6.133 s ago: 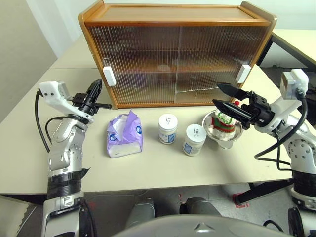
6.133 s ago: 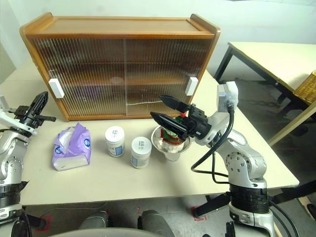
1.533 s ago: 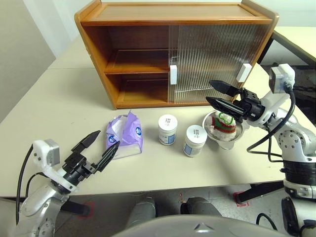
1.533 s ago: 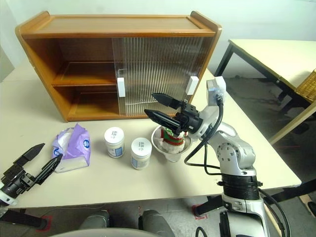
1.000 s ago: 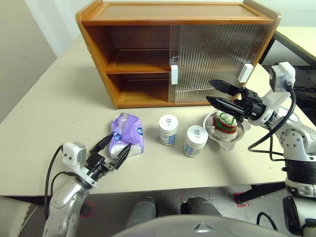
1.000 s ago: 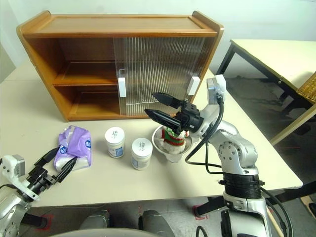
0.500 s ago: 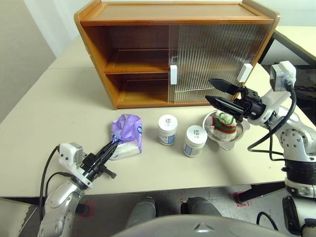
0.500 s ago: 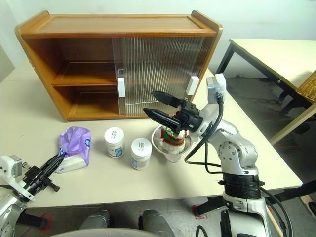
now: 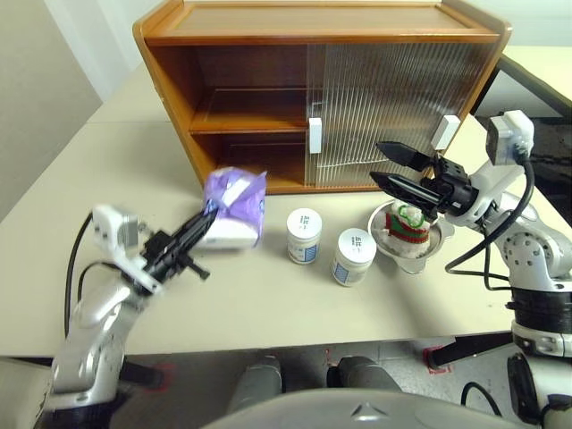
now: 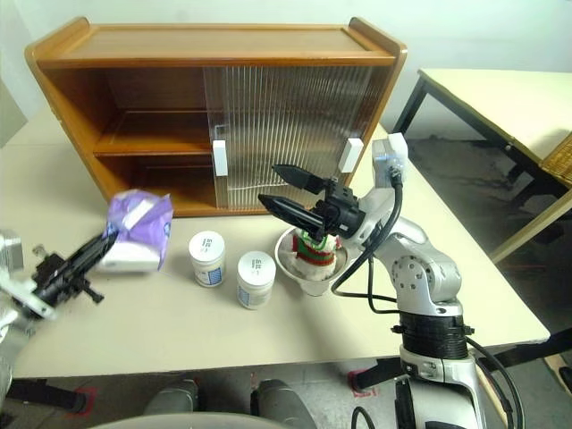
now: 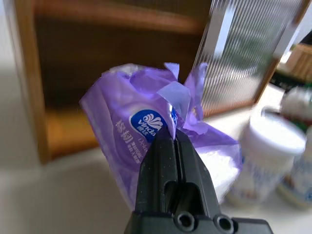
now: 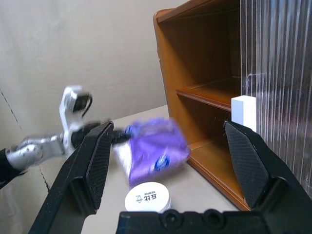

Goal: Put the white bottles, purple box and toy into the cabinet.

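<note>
My left gripper (image 9: 207, 217) is shut on the purple box (image 9: 234, 207), which hangs above the table in front of the cabinet's (image 9: 313, 20) open left half. The left wrist view shows the fingers (image 11: 170, 146) pinching the lavender wrap of the purple box (image 11: 141, 122). Two white bottles (image 9: 304, 235) (image 9: 352, 255) stand on the table right of it. The striped toy (image 9: 407, 223) sits in a metal bowl. My right gripper (image 9: 378, 162) hovers open just above the toy, pointing left.
The metal bowl (image 9: 431, 243) stands at the right, in front of the cabinet's ribbed sliding doors (image 9: 384, 89), which cover its right half. Both shelves on the left side are bare. A second table (image 10: 500, 98) stands at the back right.
My left gripper shut on the purple box and lifted it off the table, up and toward the cabinet. The right arm has not moved.
</note>
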You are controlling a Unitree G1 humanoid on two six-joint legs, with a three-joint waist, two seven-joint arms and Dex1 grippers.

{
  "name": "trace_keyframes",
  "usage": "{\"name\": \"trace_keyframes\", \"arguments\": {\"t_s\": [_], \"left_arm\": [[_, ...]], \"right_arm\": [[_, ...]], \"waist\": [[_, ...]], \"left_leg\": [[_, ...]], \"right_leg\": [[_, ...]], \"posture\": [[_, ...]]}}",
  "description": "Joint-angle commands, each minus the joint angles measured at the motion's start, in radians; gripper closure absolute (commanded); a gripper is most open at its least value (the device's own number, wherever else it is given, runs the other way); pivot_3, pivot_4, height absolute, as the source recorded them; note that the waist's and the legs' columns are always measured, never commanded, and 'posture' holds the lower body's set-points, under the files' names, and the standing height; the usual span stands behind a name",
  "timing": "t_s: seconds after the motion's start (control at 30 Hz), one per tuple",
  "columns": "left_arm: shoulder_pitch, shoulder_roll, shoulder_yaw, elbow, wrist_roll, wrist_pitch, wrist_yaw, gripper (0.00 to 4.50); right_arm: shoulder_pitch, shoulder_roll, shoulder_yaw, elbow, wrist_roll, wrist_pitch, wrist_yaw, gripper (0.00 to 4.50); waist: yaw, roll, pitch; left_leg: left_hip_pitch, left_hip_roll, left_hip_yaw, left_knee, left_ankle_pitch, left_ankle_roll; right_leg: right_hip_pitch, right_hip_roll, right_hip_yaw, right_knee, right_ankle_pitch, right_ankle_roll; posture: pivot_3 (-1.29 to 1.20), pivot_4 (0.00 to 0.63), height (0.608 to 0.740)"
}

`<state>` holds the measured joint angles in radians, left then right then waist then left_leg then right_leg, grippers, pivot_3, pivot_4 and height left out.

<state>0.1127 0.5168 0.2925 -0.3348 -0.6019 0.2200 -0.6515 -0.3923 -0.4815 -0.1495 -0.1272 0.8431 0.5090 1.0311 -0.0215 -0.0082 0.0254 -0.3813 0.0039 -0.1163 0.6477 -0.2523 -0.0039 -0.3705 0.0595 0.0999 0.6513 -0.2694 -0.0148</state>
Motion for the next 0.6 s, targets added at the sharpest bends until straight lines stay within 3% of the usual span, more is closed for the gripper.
{"name": "trace_keyframes", "arguments": {"t_s": [0.03, 0.3, 0.6], "left_arm": [[-0.059, 0.018, 0.001, -0.051, -0.035, 0.094, 0.054, 4.48], [-0.277, -0.001, -0.021, -0.060, -0.088, 0.233, 0.159, 4.48], [-0.424, -0.047, -0.042, 0.030, -0.068, 0.238, 0.181, 4.48]], "right_arm": [[-0.005, 0.006, 0.009, 0.002, -0.015, -0.014, 0.008, 0.00], [0.012, 0.030, 0.015, -0.011, -0.027, -0.028, 0.005, 0.00], [0.024, 0.038, 0.012, -0.021, -0.032, -0.039, 0.000, 0.00]], "waist": [[-0.001, 0.000, 0.000], [-0.003, -0.001, 0.000], [-0.005, -0.001, 0.000]], "left_leg": [[0.000, 0.000, 0.000, 0.000, 0.000, 0.000], [0.002, 0.001, 0.001, 0.001, 0.001, 0.001], [0.001, 0.001, 0.000, 0.008, 0.001, 0.002]], "right_leg": [[0.000, 0.000, 0.000, 0.000, 0.000, 0.001], [0.002, 0.001, 0.000, 0.000, 0.004, 0.006], [0.004, 0.003, 0.000, 0.000, 0.007, 0.007]], "posture": [[-0.03, 0.043, 0.740], [-0.06, 0.033, 0.740], [-0.08, 0.024, 0.740]]}}
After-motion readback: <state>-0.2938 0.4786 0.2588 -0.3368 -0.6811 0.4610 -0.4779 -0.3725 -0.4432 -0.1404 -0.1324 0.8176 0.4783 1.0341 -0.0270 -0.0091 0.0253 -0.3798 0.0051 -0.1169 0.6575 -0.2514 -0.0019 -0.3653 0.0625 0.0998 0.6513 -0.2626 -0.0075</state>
